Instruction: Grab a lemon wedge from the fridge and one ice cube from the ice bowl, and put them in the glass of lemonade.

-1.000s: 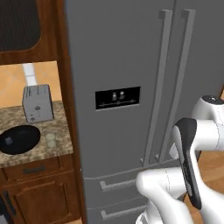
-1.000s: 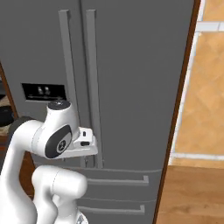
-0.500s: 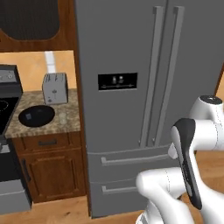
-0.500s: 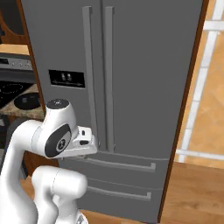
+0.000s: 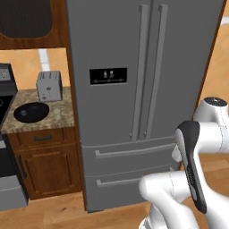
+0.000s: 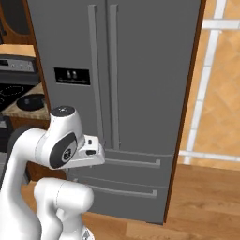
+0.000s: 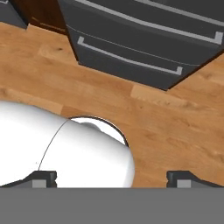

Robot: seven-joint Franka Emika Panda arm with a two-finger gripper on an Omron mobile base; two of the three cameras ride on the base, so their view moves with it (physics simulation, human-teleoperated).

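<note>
The fingers (image 7: 111,177) stood spread wide and empty, their two dark tips pointing down at the wooden floor (image 7: 166,109) just in front of the fridge's lower drawers. The fridge (image 5: 134,67) rose ahead of and above the folded arm, both doors closed, so the lemon wedge (presumably inside) could not be seen. Its long door handles (image 5: 147,71) ran vertically, side by side at the centre seam, well above the hand. To the left, on the desk (image 5: 62,112), sat the ice bowl (image 5: 31,112), beside a toaster (image 5: 49,86). Judging by this, the hand would need to lift and turn toward a handle.
</note>
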